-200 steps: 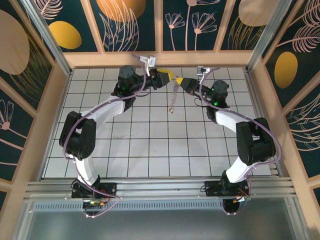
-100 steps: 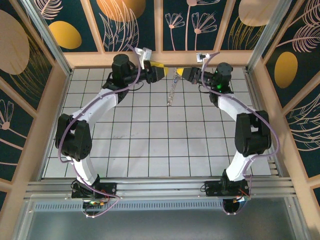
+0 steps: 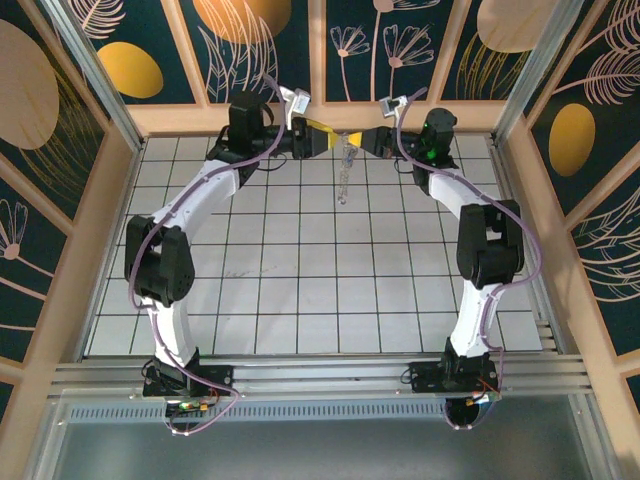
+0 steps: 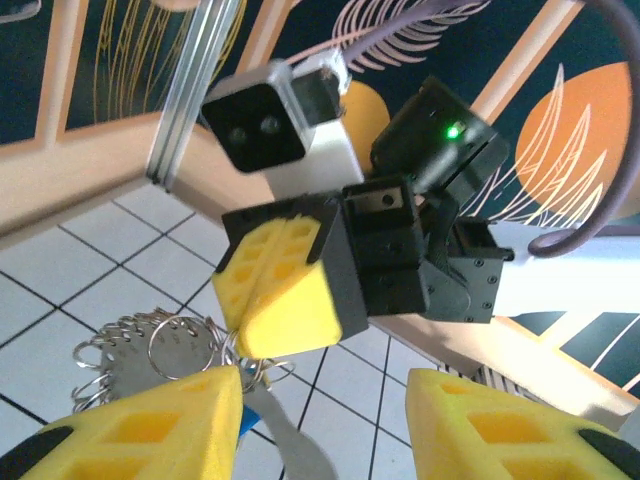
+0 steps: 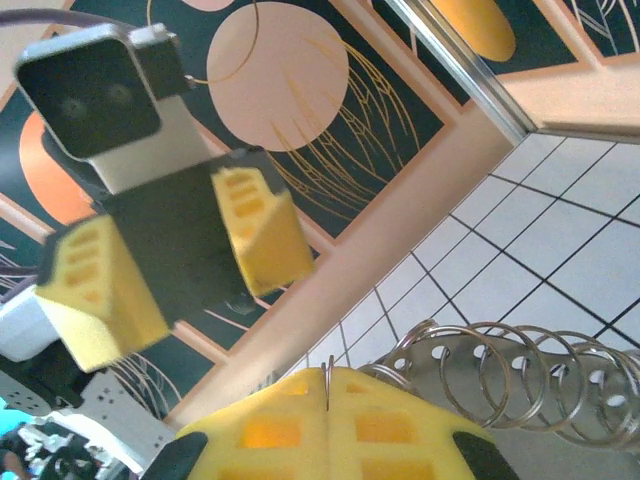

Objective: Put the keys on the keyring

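Top view: both arms reach to the far edge of the white tiled table [image 3: 300, 290], just before the wooden rail [image 3: 200, 120] and the patterned wall panels [image 3: 250, 50]; the left gripper [image 3: 330, 140] and the right gripper [image 3: 360, 141] face each other tip to tip, near but apart; the keyring [image 3: 345, 172] hangs between them above the tiles.

Left wrist view: the right gripper [image 4: 250, 335], with its wrist camera [image 4: 280, 120] above, stands squarely ahead of the left gripper [image 4: 322, 390] and blocks the line forward; its yellow pads meet and pinch the keyring [image 4: 140, 350], whose small loops fan out sideways; the key [image 4: 297, 452], a silver blade bluish at its upper end, hangs just beside one left finger [image 4: 150, 430]; the left jaws stand well apart, clamping nothing.

Right wrist view: the right gripper [image 5: 328, 385] is closed at the base of the keyring [image 5: 520, 375]; opposite it, the left gripper [image 5: 185, 270] spreads its fingers before the rail.
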